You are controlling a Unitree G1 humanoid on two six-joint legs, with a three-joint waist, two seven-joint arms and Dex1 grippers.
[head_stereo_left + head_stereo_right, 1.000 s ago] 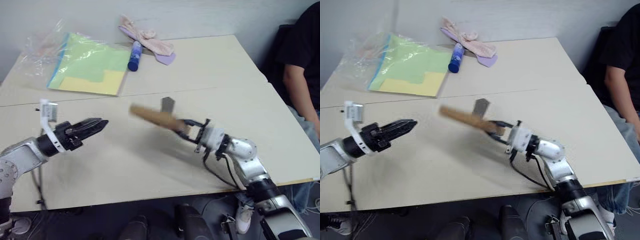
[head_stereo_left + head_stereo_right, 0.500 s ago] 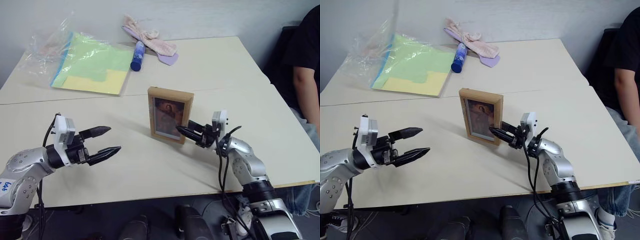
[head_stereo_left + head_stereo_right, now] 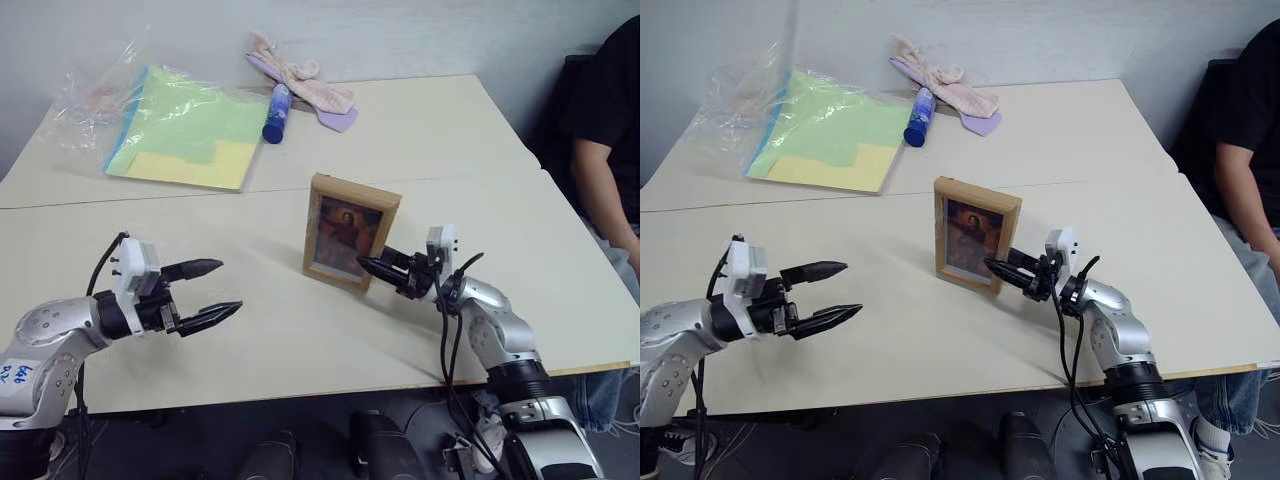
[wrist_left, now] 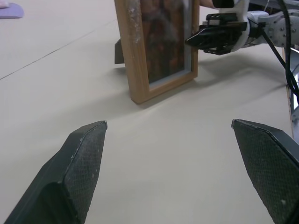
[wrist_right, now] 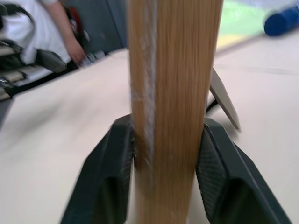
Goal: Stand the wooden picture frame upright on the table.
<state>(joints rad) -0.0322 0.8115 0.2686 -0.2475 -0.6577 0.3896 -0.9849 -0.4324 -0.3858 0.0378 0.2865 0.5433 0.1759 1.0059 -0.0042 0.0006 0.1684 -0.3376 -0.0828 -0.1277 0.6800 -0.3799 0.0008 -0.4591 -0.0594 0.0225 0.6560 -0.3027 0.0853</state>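
A: Where is there bare room on the table (image 3: 250, 330)?

B: Between the left gripper (image 3: 207, 294) and the wooden picture frame (image 3: 350, 231) the tabletop is bare, so that approach lies free.

A: And on the frame's other side?

B: The right gripper (image 3: 366, 266) sits there, its fingers (image 5: 108, 173) flanking the frame's edge. Behind the frame its fold-out stand (image 4: 119, 51) juts out.

A: Further back?

B: A plastic-bagged paper pad (image 3: 185, 128), a blue tube (image 3: 275, 111) and a pink cloth (image 3: 300, 78) crowd the far end, well apart from the frame. A seated person (image 3: 605, 130) borders the right side.
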